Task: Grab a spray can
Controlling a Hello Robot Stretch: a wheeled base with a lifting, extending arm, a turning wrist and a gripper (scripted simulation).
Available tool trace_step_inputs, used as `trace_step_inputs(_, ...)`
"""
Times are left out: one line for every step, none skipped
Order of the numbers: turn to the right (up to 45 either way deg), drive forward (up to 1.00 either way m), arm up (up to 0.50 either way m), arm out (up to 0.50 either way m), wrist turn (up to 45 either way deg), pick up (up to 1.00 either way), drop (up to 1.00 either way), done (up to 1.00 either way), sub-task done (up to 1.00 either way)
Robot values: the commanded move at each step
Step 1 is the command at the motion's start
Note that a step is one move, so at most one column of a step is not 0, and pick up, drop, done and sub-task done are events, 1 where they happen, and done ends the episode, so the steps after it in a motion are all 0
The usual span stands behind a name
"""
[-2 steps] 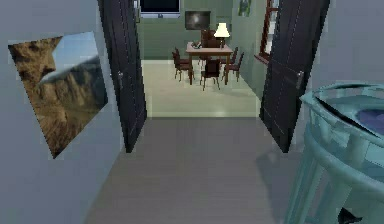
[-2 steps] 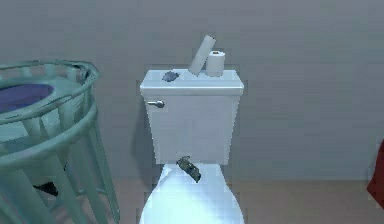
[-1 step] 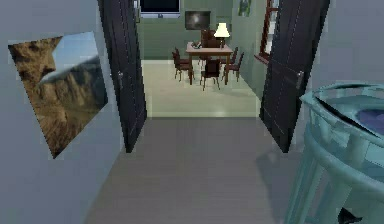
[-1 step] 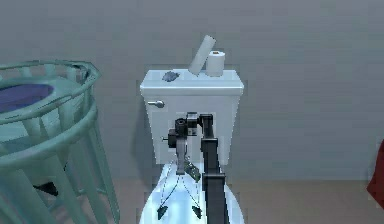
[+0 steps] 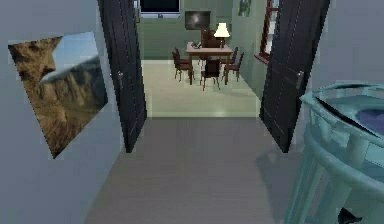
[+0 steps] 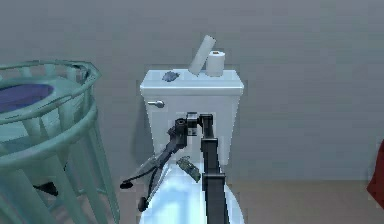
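Seemingly the reach is under way: the hand hangs low in the frame's centre, in front of the toilet. Its fingers are apart, and it holds nothing. A small pale-green thing just left of the arm may be the spray can, though that is unsure. The next move calls for confirming it, then lining up on it.
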Motion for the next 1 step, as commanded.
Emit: trace_step_inputs(0.0, 0.0, 0.0, 0.0, 45.0, 0.0, 0.0, 0.0, 0.0)
